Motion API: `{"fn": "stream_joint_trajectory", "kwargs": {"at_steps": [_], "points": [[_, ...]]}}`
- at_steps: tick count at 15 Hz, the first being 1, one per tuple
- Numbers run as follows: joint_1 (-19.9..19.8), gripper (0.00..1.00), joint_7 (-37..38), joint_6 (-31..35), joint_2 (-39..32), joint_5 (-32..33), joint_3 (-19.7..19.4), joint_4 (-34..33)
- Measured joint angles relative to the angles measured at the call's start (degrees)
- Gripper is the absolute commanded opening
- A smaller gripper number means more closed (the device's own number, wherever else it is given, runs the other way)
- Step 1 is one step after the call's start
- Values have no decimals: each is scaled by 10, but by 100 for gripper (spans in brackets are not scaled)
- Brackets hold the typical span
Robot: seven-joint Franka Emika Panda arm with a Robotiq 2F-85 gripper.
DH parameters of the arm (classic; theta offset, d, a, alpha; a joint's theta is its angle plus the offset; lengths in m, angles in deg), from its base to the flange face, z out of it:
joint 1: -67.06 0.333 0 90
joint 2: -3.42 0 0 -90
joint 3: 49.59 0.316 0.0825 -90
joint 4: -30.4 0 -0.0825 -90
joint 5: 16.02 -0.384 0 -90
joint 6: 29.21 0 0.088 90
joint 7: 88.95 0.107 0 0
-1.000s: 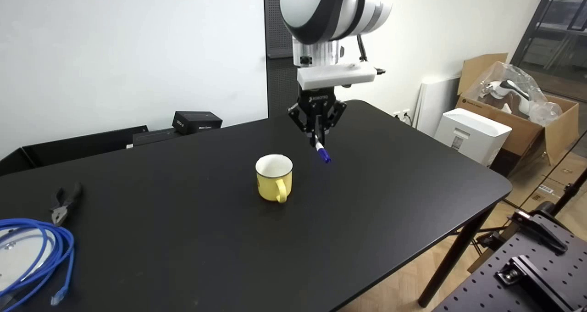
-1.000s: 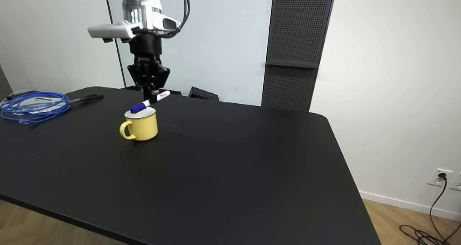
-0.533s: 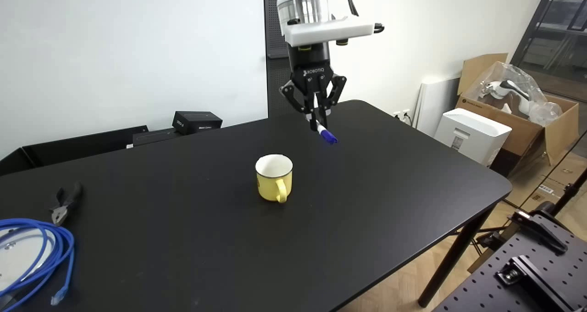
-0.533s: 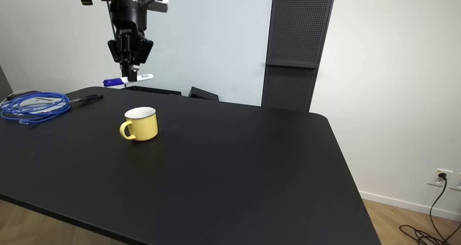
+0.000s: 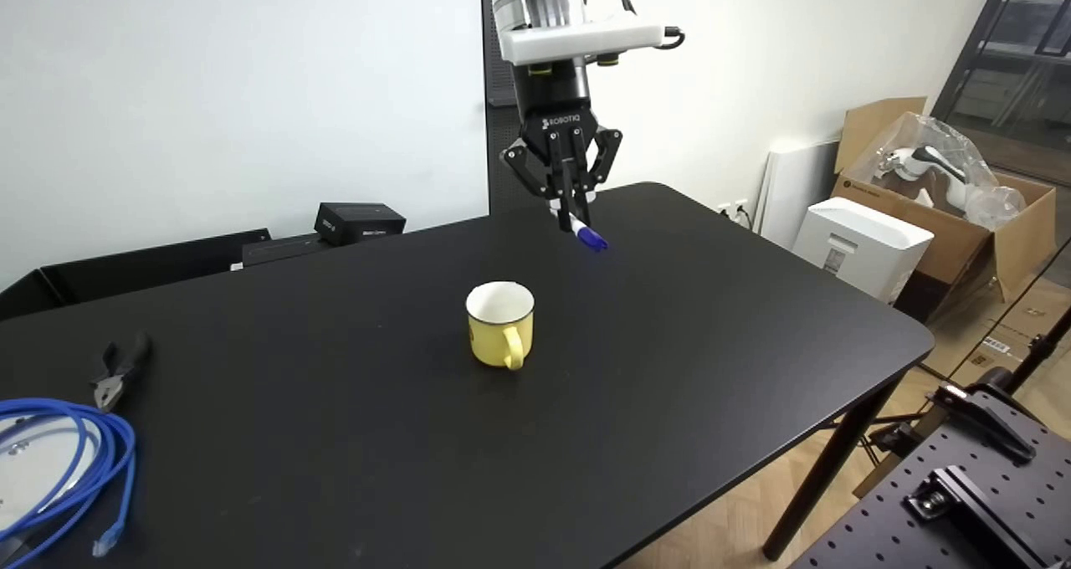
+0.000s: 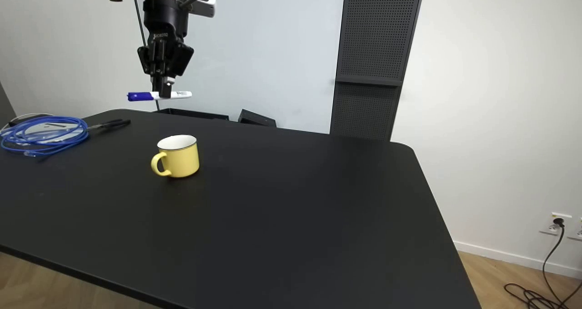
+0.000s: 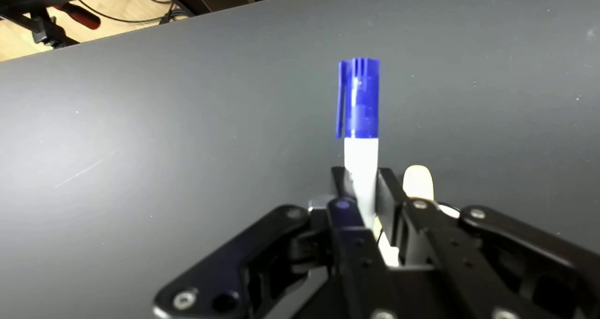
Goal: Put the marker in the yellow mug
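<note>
The marker, white with a dark blue cap, is held in my gripper above the table. It shows in both exterior views point(image 5: 592, 238) point(image 6: 141, 96) and in the wrist view point(image 7: 362, 103). My gripper point(image 5: 572, 217) point(image 6: 163, 91) point(image 7: 363, 180) is shut on the white body, with the cap sticking out on one side. In an exterior view the marker lies nearly level. The yellow mug point(image 5: 494, 340) point(image 6: 184, 161) stands upright on the table, apart from the marker and lower than it. In the wrist view its handle point(image 7: 417, 183) shows, and the fingers hide most of the mug.
A coiled blue cable point(image 5: 117, 469) point(image 6: 84, 132) and pliers point(image 5: 113, 381) lie on the black table point(image 5: 711, 368). Black boxes point(image 5: 360, 222) stand at the table's back edge. A white bin point(image 5: 866, 247) and a cardboard box point(image 5: 937, 217) stand beyond the table.
My gripper has risen with the marker and moved away from above the mug. The marker has turned from tilted cap-down to nearly level. The mug has not moved.
</note>
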Motion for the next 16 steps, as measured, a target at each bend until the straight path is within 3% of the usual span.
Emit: {"fn": "stream_joint_trajectory", "kwargs": {"at_steps": [3,6,11,16], "points": [[-2,4,-4,-16,-5,0,0,-3],[-8,4,-23,-76,-32,-2,0,-39],[-1,4,-57,-215,-119,29,0,-160],[24,4,-99,-289,-212,90,1,-280]]}}
